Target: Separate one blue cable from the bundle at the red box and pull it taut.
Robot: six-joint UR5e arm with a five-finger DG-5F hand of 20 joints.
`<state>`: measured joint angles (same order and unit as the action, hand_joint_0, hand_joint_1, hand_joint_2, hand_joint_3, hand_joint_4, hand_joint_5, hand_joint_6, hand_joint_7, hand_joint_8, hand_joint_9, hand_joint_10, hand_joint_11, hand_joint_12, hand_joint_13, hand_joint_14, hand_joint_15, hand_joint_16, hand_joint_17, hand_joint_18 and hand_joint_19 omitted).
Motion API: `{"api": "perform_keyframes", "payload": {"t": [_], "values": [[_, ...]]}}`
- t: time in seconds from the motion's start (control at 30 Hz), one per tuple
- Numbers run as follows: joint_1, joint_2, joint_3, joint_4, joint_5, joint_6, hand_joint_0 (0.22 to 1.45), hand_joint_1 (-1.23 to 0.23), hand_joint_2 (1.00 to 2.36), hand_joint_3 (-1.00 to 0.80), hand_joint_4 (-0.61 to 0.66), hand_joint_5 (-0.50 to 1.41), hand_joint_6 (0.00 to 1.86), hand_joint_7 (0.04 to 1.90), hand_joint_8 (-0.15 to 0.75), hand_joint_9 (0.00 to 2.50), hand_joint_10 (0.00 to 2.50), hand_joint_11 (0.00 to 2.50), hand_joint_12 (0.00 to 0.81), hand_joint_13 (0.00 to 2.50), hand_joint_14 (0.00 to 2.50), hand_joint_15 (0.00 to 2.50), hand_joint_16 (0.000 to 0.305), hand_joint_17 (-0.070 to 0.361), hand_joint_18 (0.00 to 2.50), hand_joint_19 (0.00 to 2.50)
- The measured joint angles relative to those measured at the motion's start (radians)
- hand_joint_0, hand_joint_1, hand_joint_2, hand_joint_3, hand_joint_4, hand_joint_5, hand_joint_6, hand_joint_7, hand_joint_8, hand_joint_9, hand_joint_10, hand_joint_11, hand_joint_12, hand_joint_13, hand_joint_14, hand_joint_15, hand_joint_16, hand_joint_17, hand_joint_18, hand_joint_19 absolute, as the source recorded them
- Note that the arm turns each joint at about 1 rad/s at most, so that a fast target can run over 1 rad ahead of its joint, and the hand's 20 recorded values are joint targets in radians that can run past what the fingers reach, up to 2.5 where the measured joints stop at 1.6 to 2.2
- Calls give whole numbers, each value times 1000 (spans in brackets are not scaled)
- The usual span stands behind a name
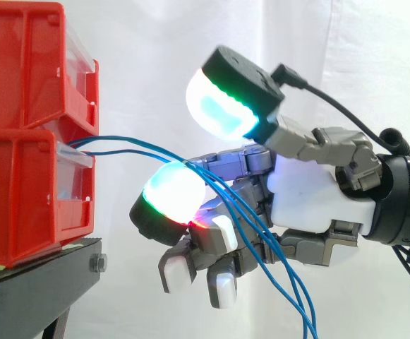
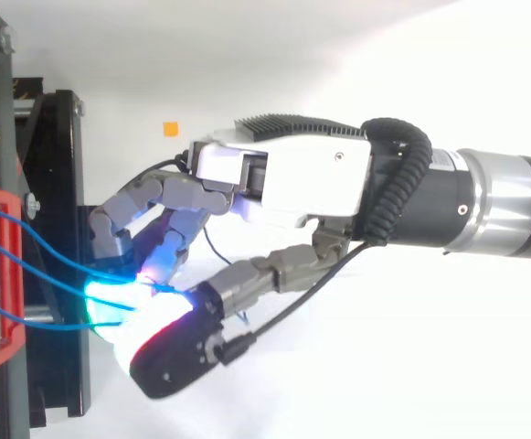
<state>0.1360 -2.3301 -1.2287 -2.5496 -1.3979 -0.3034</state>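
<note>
State of hand (image 1: 310,191): spread, not pinching. The thumb pad (image 1: 222,106) sits high above the forward finger pad (image 1: 173,189) w/ a clear gap btwn them; other fingers are bent down under the palm.

The blue cables (image 1: 141,147) leave the front of the red box (image 1: 21,198), just ahead of the fingertips. They cross the top of the forward pad, touching it, then hang down across the palm side & off below the hand. Several strands lie close together over the pad; can't tell if any one is split off. In top view the strands stand apart at the box end & converge at the glowing pad.

Handling, my read: thin, light, limp, smooth jacket. Prob slippery on the pads, no stiffness to push against, and strands will slide together. How they're fixed at the box isn't visible, so pull gently.

Best hold is one strand in the short span btwn box & forward pad, where they're spread widest. Thumb would need to come down onto the pad to trap it. Slack hangs below the hand, so nothing's taut yet.
</note>
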Motion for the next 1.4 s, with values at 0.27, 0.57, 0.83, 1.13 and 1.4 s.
{"api": "perform_keyframes", "payload": {"t": [0.27,0.57,0.83,1.13,1.4], "values": [[3,0,5,4,11,-13,604,-773,1018,-138,305,-181,898,1175,419,1017,11,1014,422,854,19,640,55,123,901,737],[6,0,6,4,14,-19,798,-958,1000,-500,254,-174,921,1141,394,1110,14,1115,388,975,22,764,50,113,957,695],[10,0,6,-14,12,-44,538,-930,1000,-500,254,-158,909,1113,383,1129,14,1129,399,939,22,781,52,116,924,703],[13,0,6,-24,13,-52,549,-407,1000,-500,247,-147,848,1047,387,1176,14,1079,399,931,22,760,51,114,899,758],[15,0,6,-30,13,-52,517,-419,1000,-500,224,-211,862,960,340,1047,203,1428,425,947,21,857,54,122,862,743]]}}
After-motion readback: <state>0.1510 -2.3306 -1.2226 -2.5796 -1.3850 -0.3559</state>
